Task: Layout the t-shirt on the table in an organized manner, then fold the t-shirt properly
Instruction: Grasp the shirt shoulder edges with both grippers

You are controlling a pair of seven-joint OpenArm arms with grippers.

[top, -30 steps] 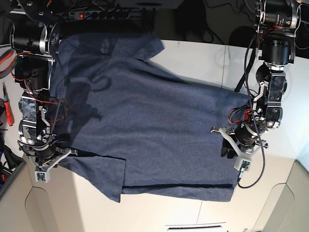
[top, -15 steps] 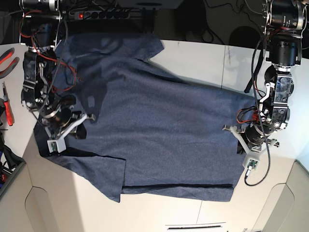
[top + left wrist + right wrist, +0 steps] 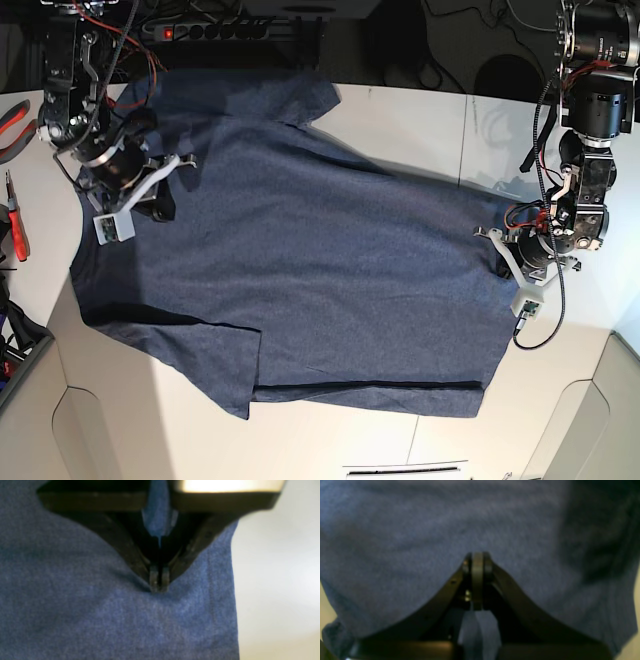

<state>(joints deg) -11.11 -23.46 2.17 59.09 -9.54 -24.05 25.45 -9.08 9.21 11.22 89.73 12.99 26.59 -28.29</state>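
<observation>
The navy t-shirt [image 3: 320, 260] lies spread over the white table [image 3: 420, 120], with no lettering showing. In the base view my right gripper [image 3: 160, 205] is at the shirt's far left part, shut and empty above the cloth. The right wrist view shows its fingertips [image 3: 477, 565] closed, with the t-shirt [image 3: 420, 530] lying below them. My left gripper [image 3: 503, 263] is at the shirt's right edge, shut on it. In the left wrist view its fingertips [image 3: 153, 580] press into the t-shirt [image 3: 75, 605], a fold rises between the jaws, and bare table [image 3: 275, 580] lies just to the right.
A power strip [image 3: 230, 30] and cables run along the far edge. Red-handled tools [image 3: 14, 120] lie off the table's left side. A faint seam [image 3: 462, 140] crosses the tabletop. A white sheet [image 3: 405, 467] sits at the near edge.
My right gripper has travelled from the near left corner towards the far left, passing over the cloth. My left gripper has closed on the shirt's right edge and shifted slightly right.
</observation>
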